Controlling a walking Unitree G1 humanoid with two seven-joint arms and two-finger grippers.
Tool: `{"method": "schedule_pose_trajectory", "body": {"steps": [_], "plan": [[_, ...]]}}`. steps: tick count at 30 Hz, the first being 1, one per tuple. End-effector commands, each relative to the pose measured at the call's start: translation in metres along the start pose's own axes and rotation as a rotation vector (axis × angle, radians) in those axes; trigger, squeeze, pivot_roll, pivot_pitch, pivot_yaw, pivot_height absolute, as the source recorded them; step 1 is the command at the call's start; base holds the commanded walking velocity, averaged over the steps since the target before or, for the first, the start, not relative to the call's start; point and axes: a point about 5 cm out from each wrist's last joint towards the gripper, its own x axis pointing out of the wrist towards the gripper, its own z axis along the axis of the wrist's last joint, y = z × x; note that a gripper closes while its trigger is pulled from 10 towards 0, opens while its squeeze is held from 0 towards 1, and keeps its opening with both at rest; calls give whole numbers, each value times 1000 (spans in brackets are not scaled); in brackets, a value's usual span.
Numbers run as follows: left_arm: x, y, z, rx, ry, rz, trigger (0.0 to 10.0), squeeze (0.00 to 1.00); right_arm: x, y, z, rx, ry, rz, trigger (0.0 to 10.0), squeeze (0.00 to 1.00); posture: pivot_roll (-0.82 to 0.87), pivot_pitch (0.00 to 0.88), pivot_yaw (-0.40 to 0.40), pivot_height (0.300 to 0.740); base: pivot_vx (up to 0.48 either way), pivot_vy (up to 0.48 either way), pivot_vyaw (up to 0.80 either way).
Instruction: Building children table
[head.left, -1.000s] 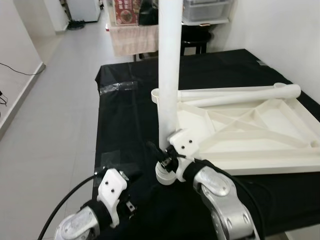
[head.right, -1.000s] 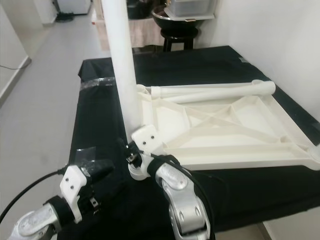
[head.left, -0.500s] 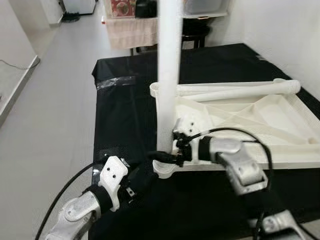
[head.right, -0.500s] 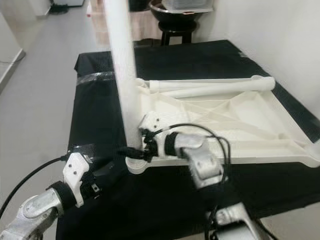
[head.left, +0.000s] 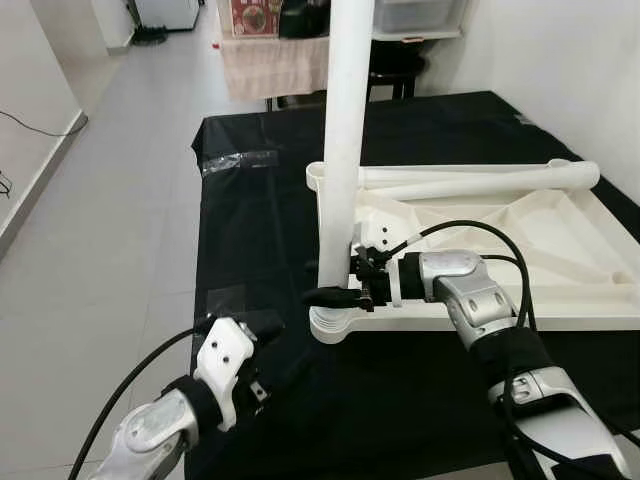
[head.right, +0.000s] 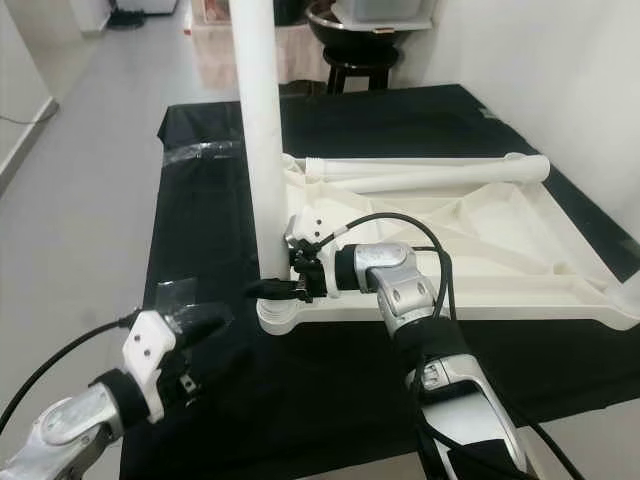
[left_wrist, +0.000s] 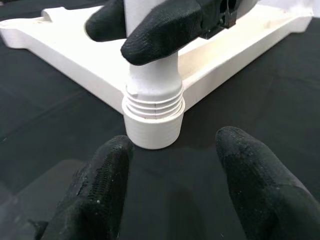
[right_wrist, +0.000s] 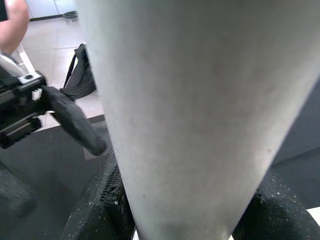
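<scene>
- The right gripper (head.left: 335, 296) clenches the upright white leg (head.left: 342, 150) low, probably to twist it into the corner socket (left_wrist: 152, 122) of the upturned tabletop (head.left: 560, 255).
- The left gripper (left_wrist: 172, 185) waits released, near the socket.

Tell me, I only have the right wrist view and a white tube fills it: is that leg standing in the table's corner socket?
Observer: Yes, the upright table leg stands in the corner socket of the upturned white tabletop.
Operator: Are the threads fully in?
Observer: No, several thread ridges show above the socket.
Operator: Where is the left hand?
Observer: The left hand is open, low on the black cloth, facing the socket, not touching it.
</scene>
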Motion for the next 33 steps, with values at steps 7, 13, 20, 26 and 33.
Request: {"method": "schedule_pose_trajectory", "body": {"steps": [7, 13, 20, 26, 33], "plan": [[-1, 4, 0, 9, -6, 18, 10000, 0, -1, 25, -38, 195, 95, -741, 0, 0, 46, 86, -42, 740, 0, 0, 0], [6, 11, -2, 5, -4, 2, 10000, 0, 12, 54, -36, 95, 126, -705, 0, 0, 20, 54, -19, 740, 0, 0, 0], [11, 14, -2, -6, -7, -4, 10000, 0, 15, 38, -29, 97, 87, -644, 10000, 0, 18, 42, -26, 740, 0, 0, 0], [14, 15, -3, -21, -8, -2, 10000, 0, 15, 39, 13, -4, -113, -254, 10000, 1000, 22, 33, -31, 740, 0, 0, 0], [18, 14, -4, -7, -10, -9, 10000, 0, 3, 31, 11, -141, 36, 24, 10000, 0, 39, 17, -36, 740, 0, 0, 0]]}}
